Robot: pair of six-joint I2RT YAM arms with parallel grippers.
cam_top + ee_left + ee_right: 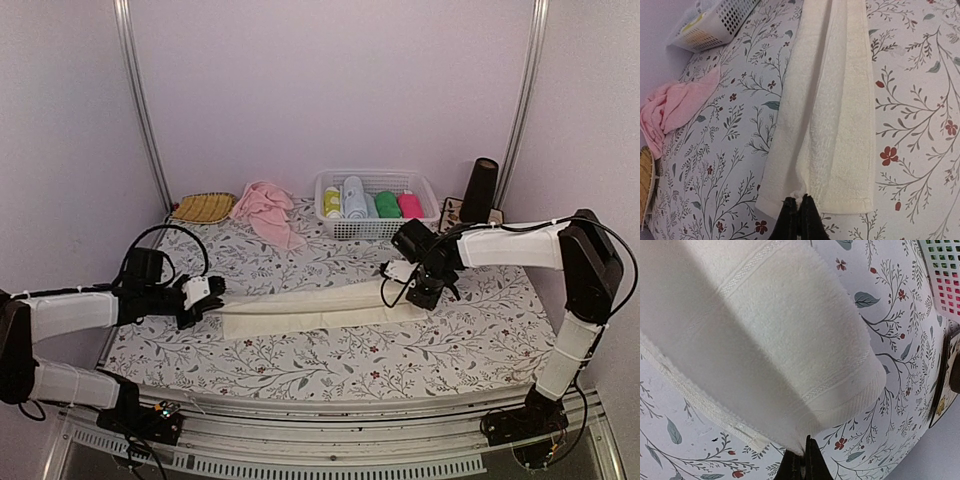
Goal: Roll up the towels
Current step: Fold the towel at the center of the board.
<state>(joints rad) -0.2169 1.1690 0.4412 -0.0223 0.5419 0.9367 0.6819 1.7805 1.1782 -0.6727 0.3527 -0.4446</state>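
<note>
Over on the left side, the left gripper (pixel 798 218) is held a little above the floral table (pixel 330 365), its fingers pressed together and pinching the edge of one short end of the cream towel (pixel 310 308). Further back, and a little to the right of that hand, the pink towel (pixel 265 210) is lying crumpled and alone near the rear wall, well apart from both arms. The cream towel is lying folded into a long narrow strip, running straight across the middle of the table from that left pinch toward the right. At its far end the right gripper (pixel 805 461) is doing the same thing, fingers squeezed tight on the hem of the other short end. So the strip's long axis is lying along the line between the two hands, each arm holding its own end. To my eye any rolling is going to have to travel along that line, one end toward the other.
</note>
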